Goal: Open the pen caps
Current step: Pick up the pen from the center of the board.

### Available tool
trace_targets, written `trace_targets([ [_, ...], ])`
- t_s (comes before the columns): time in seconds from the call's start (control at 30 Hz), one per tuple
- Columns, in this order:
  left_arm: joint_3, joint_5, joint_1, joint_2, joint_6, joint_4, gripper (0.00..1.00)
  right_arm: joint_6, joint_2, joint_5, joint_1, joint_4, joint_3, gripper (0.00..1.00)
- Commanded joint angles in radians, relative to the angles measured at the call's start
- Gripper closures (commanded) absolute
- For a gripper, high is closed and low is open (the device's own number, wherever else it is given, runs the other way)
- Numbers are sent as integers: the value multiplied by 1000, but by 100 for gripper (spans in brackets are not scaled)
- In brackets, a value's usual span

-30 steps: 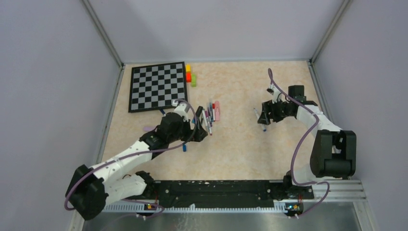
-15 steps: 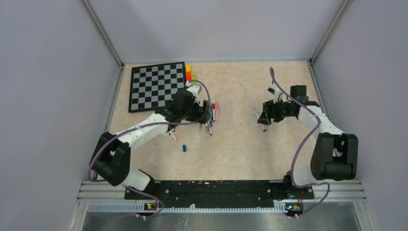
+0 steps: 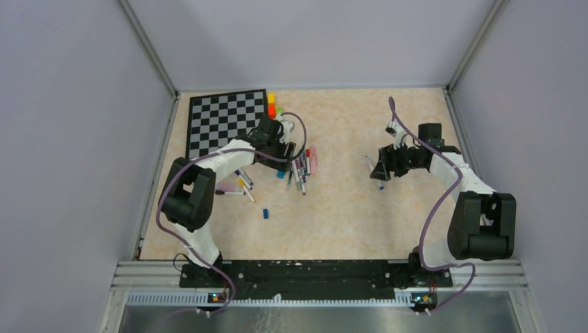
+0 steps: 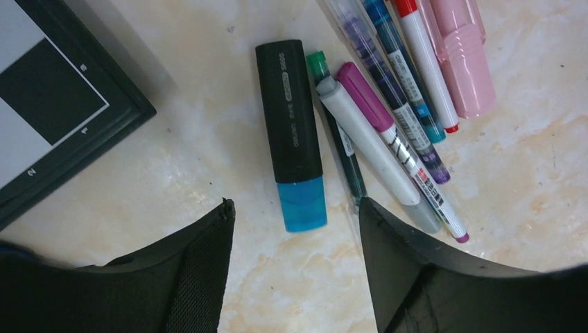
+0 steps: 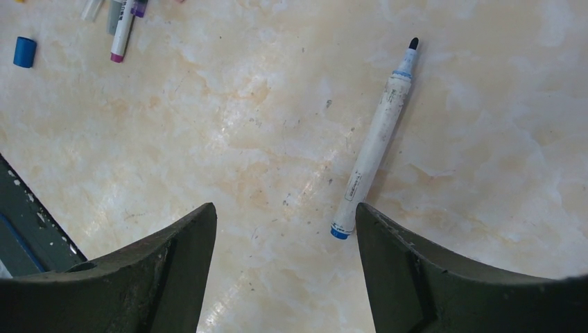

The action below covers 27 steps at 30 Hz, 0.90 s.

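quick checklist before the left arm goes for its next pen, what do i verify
1. Left gripper open and empty: ok.
2. Black highlighter capped, with its blue cap lying toward the gap between the fingers: ok.
3. Room for a finger beside the highlighter: not ok, the green-tipped pen lies close along its side.
4. Right gripper open and empty, free to help: ok.
5. White marker below the right gripper already uncapped, black tip bare: ok.
6. Height of the left fingers above the table: cannot tell.
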Motion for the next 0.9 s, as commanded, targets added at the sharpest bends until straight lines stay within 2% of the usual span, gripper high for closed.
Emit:
trace_targets([
  [0.0,84,54,15,48,46,-37,32,-20,-43,-21,-6,8,38,28],
  [0.37,131,47,19,117,50,-59,46,-21,-38,-23,-8,5,38,28],
  [0.87,184,3,19,205,52,-109,54,-23,-37,-32,-8,1,38,28],
])
